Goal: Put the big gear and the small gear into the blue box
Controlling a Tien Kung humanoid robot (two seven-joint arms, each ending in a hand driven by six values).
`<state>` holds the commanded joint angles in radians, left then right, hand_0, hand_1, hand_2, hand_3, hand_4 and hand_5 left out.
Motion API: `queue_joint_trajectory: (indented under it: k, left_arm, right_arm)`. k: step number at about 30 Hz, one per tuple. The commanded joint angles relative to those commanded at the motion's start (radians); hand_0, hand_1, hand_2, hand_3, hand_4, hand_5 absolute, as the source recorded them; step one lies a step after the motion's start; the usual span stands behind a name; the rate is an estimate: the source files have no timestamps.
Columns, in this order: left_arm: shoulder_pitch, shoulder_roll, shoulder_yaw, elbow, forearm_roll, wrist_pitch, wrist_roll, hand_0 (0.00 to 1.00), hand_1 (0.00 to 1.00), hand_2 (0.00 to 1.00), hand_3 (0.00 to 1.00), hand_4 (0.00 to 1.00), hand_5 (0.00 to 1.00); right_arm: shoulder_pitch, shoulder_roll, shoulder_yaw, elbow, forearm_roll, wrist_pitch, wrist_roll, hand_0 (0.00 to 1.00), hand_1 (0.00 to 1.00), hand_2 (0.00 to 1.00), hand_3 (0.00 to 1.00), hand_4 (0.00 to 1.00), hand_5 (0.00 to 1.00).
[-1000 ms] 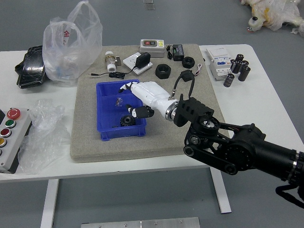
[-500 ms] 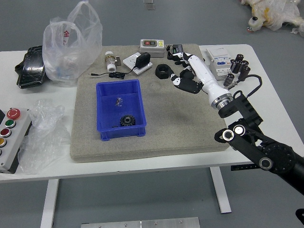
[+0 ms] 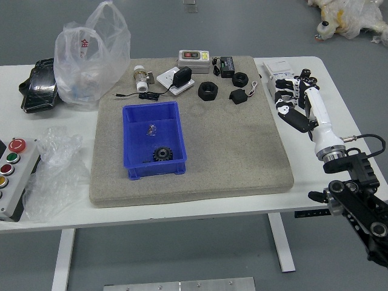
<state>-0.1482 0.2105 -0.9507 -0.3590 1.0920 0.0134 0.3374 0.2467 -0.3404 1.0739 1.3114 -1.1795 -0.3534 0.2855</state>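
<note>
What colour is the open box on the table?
The open box is deep blue, shown best in the head view.

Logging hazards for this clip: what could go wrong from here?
The right robot hand overlaps the black cylinders in this view; if it is low, it might knock them over. Swinging toward the blue box, it could hit the rim and jostle the black gear inside.

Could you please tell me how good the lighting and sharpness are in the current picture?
Head view: soft, fairly even light, no hard shadows across the mat; head view: the black gear shows distinctly, but small detail farther back in the blue box is indistinct.
</note>
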Motion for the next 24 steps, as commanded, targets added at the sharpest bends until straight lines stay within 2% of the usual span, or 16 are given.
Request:
queue_joint_trajectory:
  k: [4,11,19,24]
  left_arm:
    - [0.002,0.012,0.011,0.0,-0.017,0.001,-0.007,0.648,0.582,0.562,0.652,0.674,0.361]
    - [0.002,0.022,0.043,0.004,-0.068,0.012,-0.03,0.648,0.585,0.564,0.652,0.674,0.361]
    - [0.013,0.016,0.108,0.011,-0.185,0.042,-0.063,0.648,0.586,0.564,0.653,0.674,0.361]
    - [0.005,0.019,0.126,0.015,-0.208,0.044,-0.076,0.649,0.58,0.563,0.653,0.674,0.362]
  right_arm:
    - [-0.009,0.01,-0.006,-0.011,0.075,0.018,0.05,0.462,0.659,0.674,0.653,0.535,0.215]
    - [-0.021,0.016,0.01,-0.017,0.167,0.037,0.083,0.471,0.66,0.681,0.658,0.546,0.213]
    - [-0.054,0.015,0.085,-0.004,0.181,0.041,0.088,0.472,0.659,0.682,0.658,0.545,0.209]
    - [-0.062,0.012,0.123,0.0,0.176,0.041,0.083,0.469,0.659,0.677,0.657,0.541,0.225]
